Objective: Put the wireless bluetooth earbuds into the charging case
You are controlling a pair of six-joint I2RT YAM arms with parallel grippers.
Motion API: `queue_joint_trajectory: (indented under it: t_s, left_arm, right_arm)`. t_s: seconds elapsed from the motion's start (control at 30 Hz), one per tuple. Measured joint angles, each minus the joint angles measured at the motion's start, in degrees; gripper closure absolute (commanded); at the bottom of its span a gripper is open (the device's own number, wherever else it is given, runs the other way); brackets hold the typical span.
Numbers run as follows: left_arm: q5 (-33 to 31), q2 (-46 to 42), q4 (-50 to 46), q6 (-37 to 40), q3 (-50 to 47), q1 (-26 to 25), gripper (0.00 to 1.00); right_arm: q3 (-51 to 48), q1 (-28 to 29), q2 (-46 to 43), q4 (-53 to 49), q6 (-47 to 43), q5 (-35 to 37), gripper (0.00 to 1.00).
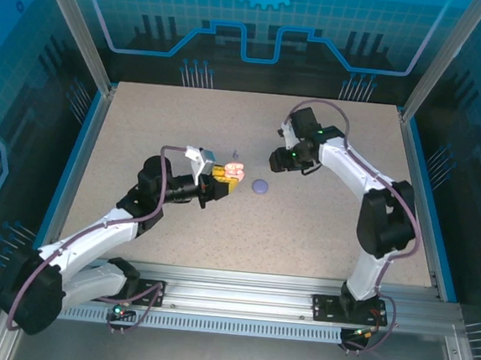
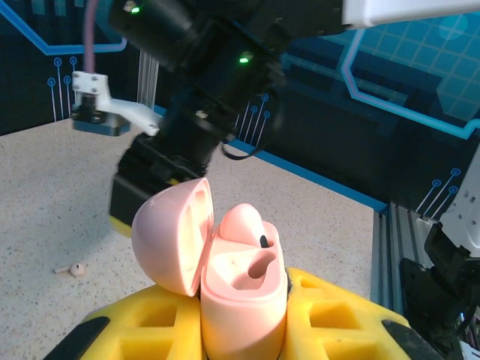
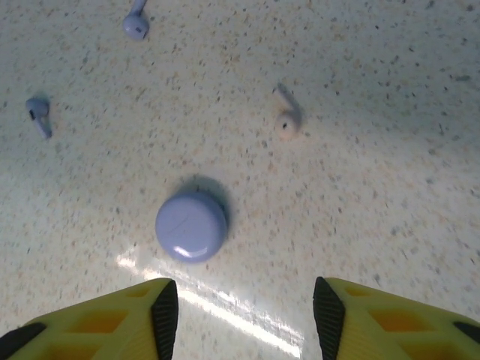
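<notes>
Left fingers (image 2: 337, 319) clench the open pink charging case (image 2: 241, 289) (one pink bud (image 2: 241, 223) seated); right fingers (image 3: 112, 319) hang released over mid-tabletop near the loose pink earbud (image 3: 287, 122): likely light, slick, best pinched at its stem.

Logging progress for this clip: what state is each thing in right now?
Pink case: lid open, held
First pink earbud: seated in case
Second pink earbud: loose on table
Purple case: closed, on table
Purple earbuds: both loose on table
Left gripper: shut on pink case
Right gripper: open, empty
</notes>
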Motion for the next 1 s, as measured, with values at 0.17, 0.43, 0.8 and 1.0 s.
queue_joint_trajectory:
  t_s: [0.17, 0.43, 0.8, 1.0]
  left_arm:
    - [-1.03, -2.08, -2.54, -0.42, -0.31, 0.00, 1.00]
    - [-1.97, -2.64, -3.50, -1.09, -0.31, 0.00, 1.00]
    - [-2.62, -2.62, -3.80, -1.88, -0.33, 0.00, 1.00]
    - [-2.80, -2.62, -3.82, -1.88, -0.37, 0.00, 1.00]
  right_arm:
    - [5.97, 0.04, 8.17, 0.39, 3.41, -0.22, 0.54]
    - [10.21, 0.92, 16.00, 0.04, 8.94, 4.02, 0.60]
    - [13.44, 1.16, 20.68, -0.31, 12.28, 5.88, 0.61]
    - [15.98, 1.46, 22.75, -0.81, 12.92, 6.73, 0.63]
